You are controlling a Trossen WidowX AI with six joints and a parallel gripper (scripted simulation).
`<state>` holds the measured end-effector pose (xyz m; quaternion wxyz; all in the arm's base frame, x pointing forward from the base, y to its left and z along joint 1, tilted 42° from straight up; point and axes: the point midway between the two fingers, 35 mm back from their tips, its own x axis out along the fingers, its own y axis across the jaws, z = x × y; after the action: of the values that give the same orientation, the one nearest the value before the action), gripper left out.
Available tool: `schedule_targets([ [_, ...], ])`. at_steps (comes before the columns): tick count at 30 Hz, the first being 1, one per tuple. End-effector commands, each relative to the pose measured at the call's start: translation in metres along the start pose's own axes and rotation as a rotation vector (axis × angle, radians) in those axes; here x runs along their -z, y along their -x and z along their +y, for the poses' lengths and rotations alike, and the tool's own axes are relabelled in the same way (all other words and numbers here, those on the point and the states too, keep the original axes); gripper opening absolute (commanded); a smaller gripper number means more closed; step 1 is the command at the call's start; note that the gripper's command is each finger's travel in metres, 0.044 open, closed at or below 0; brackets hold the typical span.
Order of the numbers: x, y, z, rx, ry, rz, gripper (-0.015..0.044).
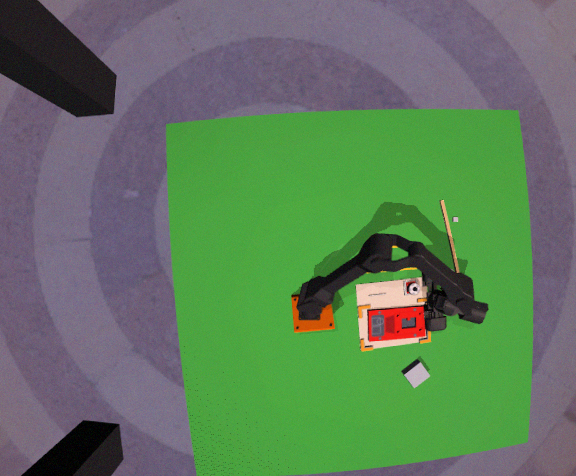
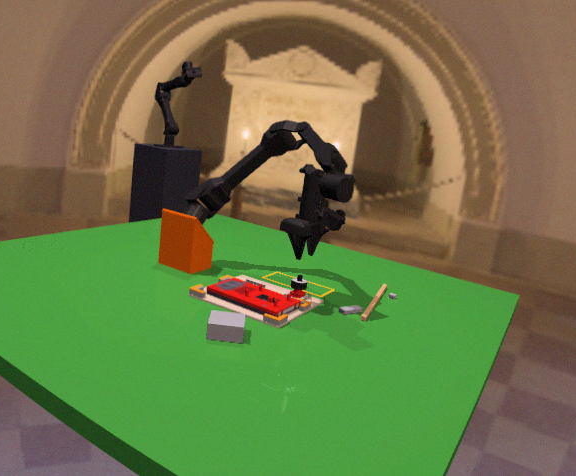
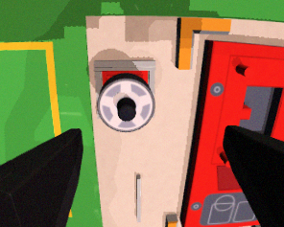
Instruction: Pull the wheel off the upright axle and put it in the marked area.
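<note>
Grey block (image 2: 225, 325) sits nearest the exterior cam, in front of the beige board (image 2: 247, 307). Wheel (image 2: 298, 283) is on its upright axle at the board's far corner, w/ the yellow marked area (image 2: 297, 284) just behind the board. Claw (image 2: 303, 252) hangs above the wheel, released (fingers apart, gripping nothing), well apart from the counter (image 2: 124, 358).

faint marks on the board (image 1: 380, 294), seemingly unreadable.

From above, we find the yellow-outlined rectangular marked area (image 1: 403, 267) mostly hidden under the black arm. In the wrist view, both dark fingers are cut off by the edges.
</note>
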<state>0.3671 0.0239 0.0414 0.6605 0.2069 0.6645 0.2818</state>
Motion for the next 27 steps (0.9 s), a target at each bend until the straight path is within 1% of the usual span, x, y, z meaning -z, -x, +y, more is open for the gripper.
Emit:
schedule_targets([
  [1,0.002,-0.002,0.001,-0.014,-0.022,0.01,0.03],
  [6,0.007,-0.002,0.011,-0.015,-0.022,0.01,0.03],
  [12,0.006,-0.005,0.011,-0.014,-0.022,0.01,0.03],
  [15,0.005,-0.016,0.011,-0.014,-0.022,0.01,0.03],
  [23,0.007,-0.062,0.012,-0.016,-0.022,0.009,0.03],
  [27,0.01,-0.076,0.012,-0.017,-0.022,0.01,0.03],
])
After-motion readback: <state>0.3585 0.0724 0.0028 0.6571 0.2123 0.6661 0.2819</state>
